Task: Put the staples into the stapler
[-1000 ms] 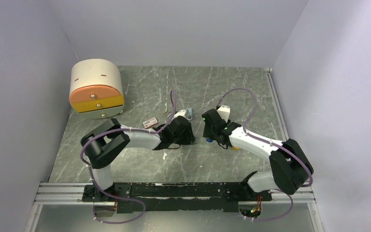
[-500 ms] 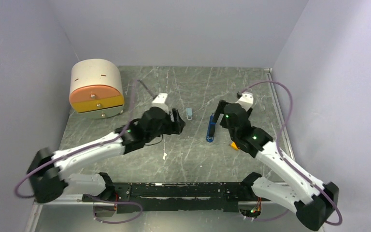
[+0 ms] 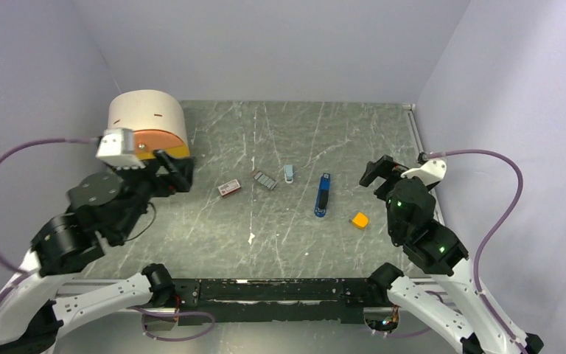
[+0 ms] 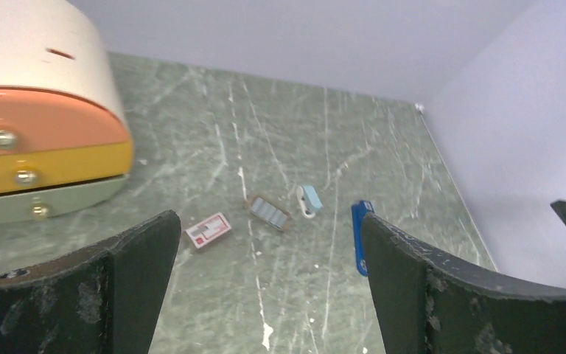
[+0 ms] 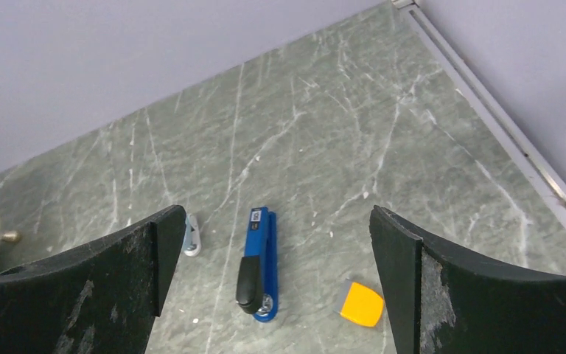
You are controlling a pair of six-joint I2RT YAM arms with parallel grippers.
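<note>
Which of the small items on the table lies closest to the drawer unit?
The red-and-white box, leftmost of the row; staples, pale-blue piece, stapler and orange block lie further right.

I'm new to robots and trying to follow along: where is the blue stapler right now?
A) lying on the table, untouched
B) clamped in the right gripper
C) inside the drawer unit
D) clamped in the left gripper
A: the stapler lies flat on the table, while the left gripper and right gripper are both open, empty and well clear of it.
</note>
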